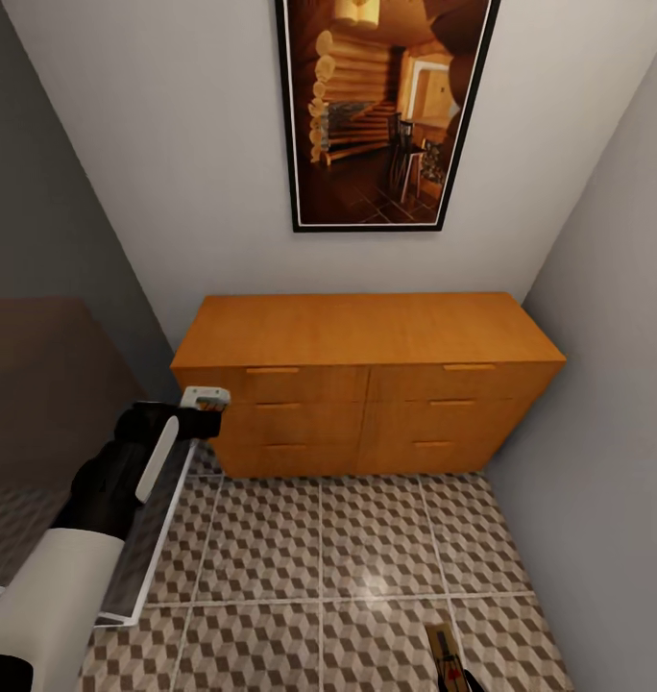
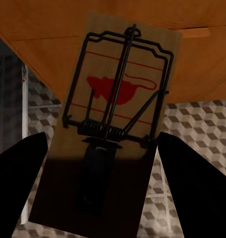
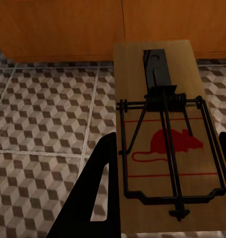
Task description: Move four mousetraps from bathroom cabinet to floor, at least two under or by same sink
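Note:
The orange-brown cabinet (image 1: pixel 367 332) stands against the back wall with its drawers closed. My left gripper (image 1: pixel 206 411) hangs by the cabinet's left front corner. In the left wrist view the left gripper (image 2: pixel 105 191) is shut on a mousetrap (image 2: pixel 120 99), a tan board with a dark wire spring and a red mouse print. My right gripper (image 3: pixel 162 171) is shut on a second mousetrap (image 3: pixel 160 79) above the cube-patterned bathroom floor (image 3: pixel 43 119). That trap (image 1: pixel 442 642) shows at the head view's lower edge, over the floor (image 1: pixel 348 548). The sink is out of view.
A framed picture (image 1: pixel 381 106) hangs above the cabinet. Grey walls close in on both sides. A white-framed glass panel (image 1: pixel 160 533) stands along the left, under my left arm. Tiled floor lies open between me and the cabinet.

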Robot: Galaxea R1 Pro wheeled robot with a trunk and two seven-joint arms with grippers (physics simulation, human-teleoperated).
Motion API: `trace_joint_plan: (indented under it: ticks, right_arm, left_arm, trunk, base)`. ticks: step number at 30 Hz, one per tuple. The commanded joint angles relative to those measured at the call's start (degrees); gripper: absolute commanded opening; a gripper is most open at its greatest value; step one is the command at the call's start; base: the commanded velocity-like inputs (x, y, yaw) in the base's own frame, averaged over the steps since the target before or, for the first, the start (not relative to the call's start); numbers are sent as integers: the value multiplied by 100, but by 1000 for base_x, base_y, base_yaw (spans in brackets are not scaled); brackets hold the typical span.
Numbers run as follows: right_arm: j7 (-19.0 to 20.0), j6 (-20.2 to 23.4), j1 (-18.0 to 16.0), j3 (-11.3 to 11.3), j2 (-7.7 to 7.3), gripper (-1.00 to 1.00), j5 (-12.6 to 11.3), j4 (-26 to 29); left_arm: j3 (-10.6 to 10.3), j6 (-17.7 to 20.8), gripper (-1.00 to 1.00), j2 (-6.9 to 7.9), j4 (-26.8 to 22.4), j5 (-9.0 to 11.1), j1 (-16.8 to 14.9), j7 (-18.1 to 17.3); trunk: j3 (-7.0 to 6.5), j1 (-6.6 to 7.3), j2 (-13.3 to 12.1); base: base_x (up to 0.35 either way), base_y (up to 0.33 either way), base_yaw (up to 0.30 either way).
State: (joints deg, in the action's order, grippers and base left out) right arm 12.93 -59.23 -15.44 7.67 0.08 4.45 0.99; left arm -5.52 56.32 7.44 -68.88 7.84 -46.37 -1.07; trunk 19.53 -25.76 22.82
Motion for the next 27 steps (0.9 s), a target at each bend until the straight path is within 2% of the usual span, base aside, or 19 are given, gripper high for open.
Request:
trace_joint_plan:
  ticks: [1,5,6,8,10,13,15,17,18,20,22,24,25,27]
  right_arm:
    - [17,-14,-3,50,0,-100,39,-2]
    - [17,-6,-3,52,-5,-100,39,-2]
    - [17,-2,-3,55,-6,-100,39,-2]
    - [17,3,-3,57,-7,-100,39,-2]
    - [17,6,-3,58,-8,-100,39,-2]
    - [17,7,-3,59,-8,-100,39,-2]
    - [17,7,-3,59,-10,-100,39,-2]
    - [15,8,-3,59,-17,-100,39,-2]
    - [15,8,-3,59,-19,-100,39,-2]
    - [14,11,-3,59,-23,-100,39,-2]
    - [16,12,-3,59,-29,-100,39,-1]
    - [15,15,-3,61,-32,-100,39,3]
    - [15,15,-3,62,-33,-100,39,4]
    - [15,14,-3,66,-38,-100,39,7]
  left_arm:
    - [-9,19,-100,3,39,15,-3,1]
    - [-66,-59,-100,-19,466,15,147,-11]
    - [-120,-189,-100,-24,600,15,251,-13]
    - [-213,-554,-100,-28,768,15,462,-14]
    - [-307,-1256,-100,-35,1050,15,827,-15]
    - [-374,-2025,-100,-74,1578,15,1137,-20]
    - [-450,-2919,-100,-100,2396,15,1307,-26]
    - [-497,-4034,-100,-125,3485,15,1379,-31]
    - [-503,-4341,-100,-141,3786,15,1389,-31]
    - [-513,-5481,-100,-213,4961,15,1412,-33]
    - [-519,-6228,-100,-252,5916,15,1422,-36]
    - [-522,-6820,-100,-267,6587,15,1444,-40]
    - [-522,-7020,-100,-270,6728,15,1462,-40]
    - [-521,-8016,-100,-267,7089,25,1649,-37]
  trunk:
    - [9,-2,10]
    - [9,-2,10]
    - [9,-2,10]
    - [9,-2,10]
    - [9,-2,10]
    - [9,-2,10]
    - [9,-2,10]
    - [9,-2,10]
    - [9,-2,10]
    - [9,-2,10]
    - [9,-2,10]
    - [9,-2,10]
    - [9,-2,10]
    - [9,-2,10]
  base:
    - [-26,0,0]
    - [-12,0,0]
    - [-4,0,0]
    - [-3,0,0]
    - [-1,0,0]
    - [0,0,0]
    - [0,0,0]
    - [0,0,0]
    - [0,0,0]
    - [0,0,0]
    - [0,0,0]
    - [0,0,0]
    - [0,0,0]
    - [0,0,0]
